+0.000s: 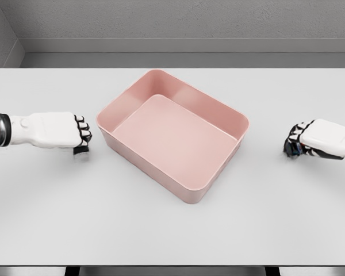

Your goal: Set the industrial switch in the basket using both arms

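Two white arms reach in low from opposite sides, forearms nearly level. The left hand [75, 133] is balled in a fist, knuckles toward centre. The right hand [302, 141] mirrors it, fingers [292, 144] curled under, with something small and dark partly visible under them.

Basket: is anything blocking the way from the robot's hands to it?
Nothing visible. Only bare table separates the pink basket from the left hand and the right hand. Something small and dark shows under each hand, too small to name.
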Tool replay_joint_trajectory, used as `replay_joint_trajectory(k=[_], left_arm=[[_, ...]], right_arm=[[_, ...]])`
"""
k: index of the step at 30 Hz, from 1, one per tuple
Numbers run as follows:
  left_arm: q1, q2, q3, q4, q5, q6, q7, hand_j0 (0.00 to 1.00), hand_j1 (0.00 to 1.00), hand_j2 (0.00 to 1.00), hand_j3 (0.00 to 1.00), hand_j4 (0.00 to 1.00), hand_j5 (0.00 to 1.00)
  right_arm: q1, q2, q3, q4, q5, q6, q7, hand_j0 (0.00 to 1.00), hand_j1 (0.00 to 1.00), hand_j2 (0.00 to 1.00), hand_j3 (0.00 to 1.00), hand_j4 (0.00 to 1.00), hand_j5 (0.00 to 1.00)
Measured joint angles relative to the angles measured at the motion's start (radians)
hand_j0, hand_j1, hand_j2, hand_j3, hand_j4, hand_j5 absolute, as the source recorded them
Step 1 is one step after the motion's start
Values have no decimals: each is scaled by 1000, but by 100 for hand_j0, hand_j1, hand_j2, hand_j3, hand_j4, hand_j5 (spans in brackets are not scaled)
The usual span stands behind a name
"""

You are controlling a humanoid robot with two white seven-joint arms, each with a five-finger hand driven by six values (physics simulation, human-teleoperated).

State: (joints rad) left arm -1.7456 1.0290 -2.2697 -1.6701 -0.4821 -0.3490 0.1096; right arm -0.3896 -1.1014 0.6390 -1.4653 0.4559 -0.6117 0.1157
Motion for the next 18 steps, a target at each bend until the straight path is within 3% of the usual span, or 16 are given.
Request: replay_joint_trajectory(k=[18], left_arm=[[-147, 0, 0, -2, 82, 1, -5, 33, 33, 33, 33, 33, 33]], right_arm=[[-21, 1, -88, 7, -5, 0, -2, 41, 41, 41, 41, 41, 41]])
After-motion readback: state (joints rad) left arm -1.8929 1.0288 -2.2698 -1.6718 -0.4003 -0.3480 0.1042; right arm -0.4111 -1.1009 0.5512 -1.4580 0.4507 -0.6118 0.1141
